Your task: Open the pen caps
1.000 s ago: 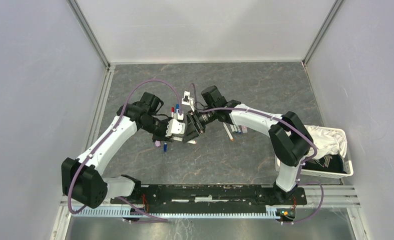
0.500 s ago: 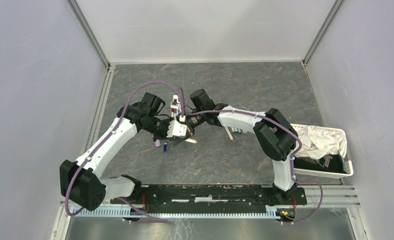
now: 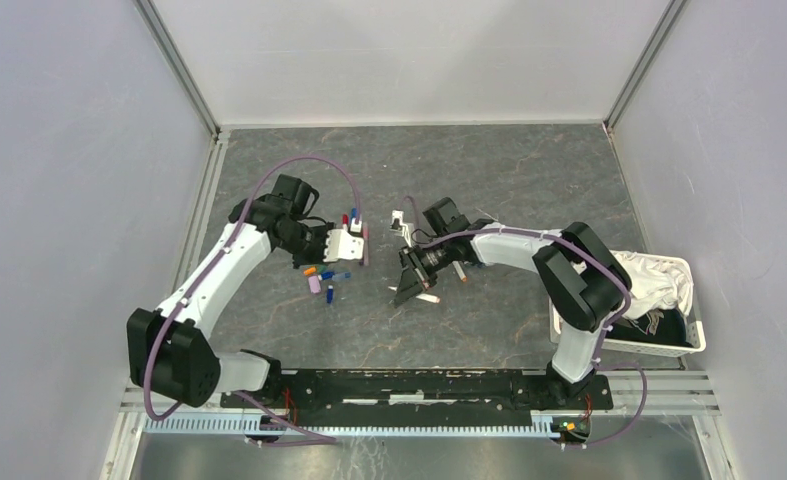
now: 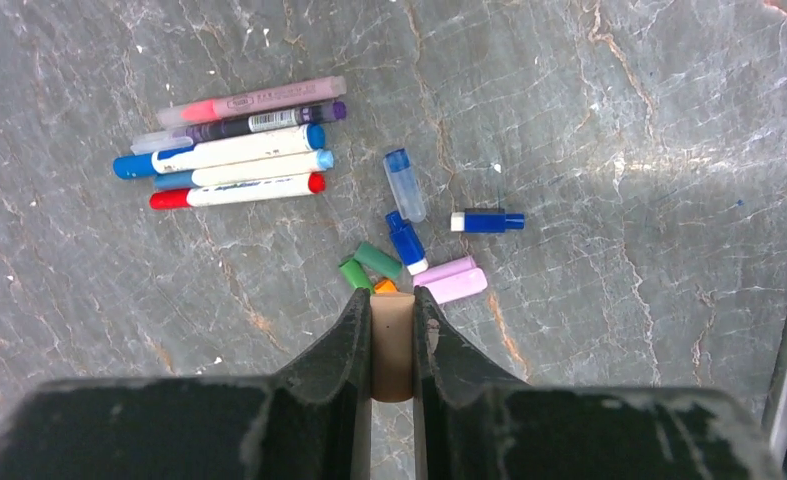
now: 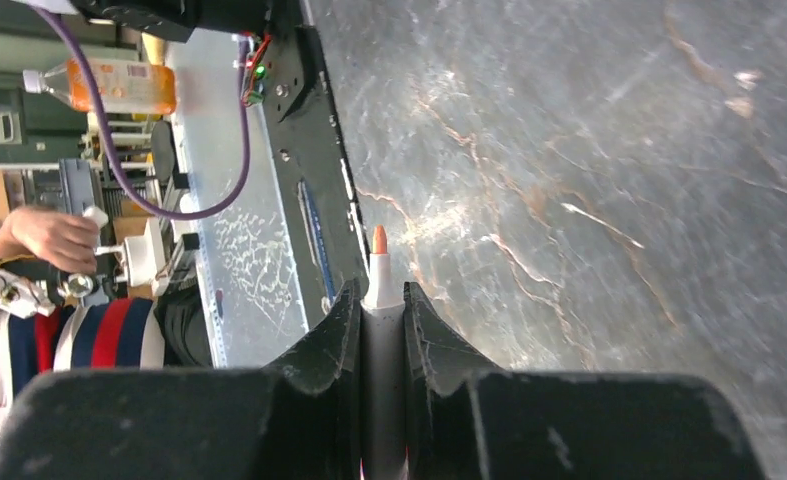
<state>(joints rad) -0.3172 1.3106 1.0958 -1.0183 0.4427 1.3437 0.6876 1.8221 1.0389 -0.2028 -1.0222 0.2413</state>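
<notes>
A short pale tan plastic cap (image 4: 392, 345) is clamped between the fingers of the left pincer (image 4: 392, 300), which is narrowed onto it above the grey marbled table (image 4: 619, 120). Just past those fingertips, a cluster of loose caps lies on the table: 2 green caps (image 4: 377, 260), 1 orange cap (image 4: 385, 286), 2 lilac-pink caps (image 4: 456, 286) and 1 dark blue cap (image 4: 406, 242) with a white end, several of them touching. A clear blue-topped cap (image 4: 405, 185) lies a little further out. Beside it, but apart from it, is a dark blue piece (image 4: 486, 221) with a white end; I cannot tell whether that is a cap.

Toward the upper left of the left wrist view, 5 pens (image 4: 231, 150) lie side by side and touching. 1 is pale pink, 1 is dark with a purple end, 2 are white with blue ends and 1 is white with red ends.

The right pincer (image 5: 380, 292) is closed narrowly on a slim white pen (image 5: 381, 275). The pen's orange tip (image 5: 379, 240) is bare and juts past the fingertips. From above, the 2 pincers are well apart, the left one over the cap cluster and the right one nearer the table's middle.

A few more pens (image 3: 461, 270) lie beside the right arm. At the table's right edge stands a white plastic basket (image 3: 694, 345) holding a crumpled white cloth (image 3: 649, 280).
</notes>
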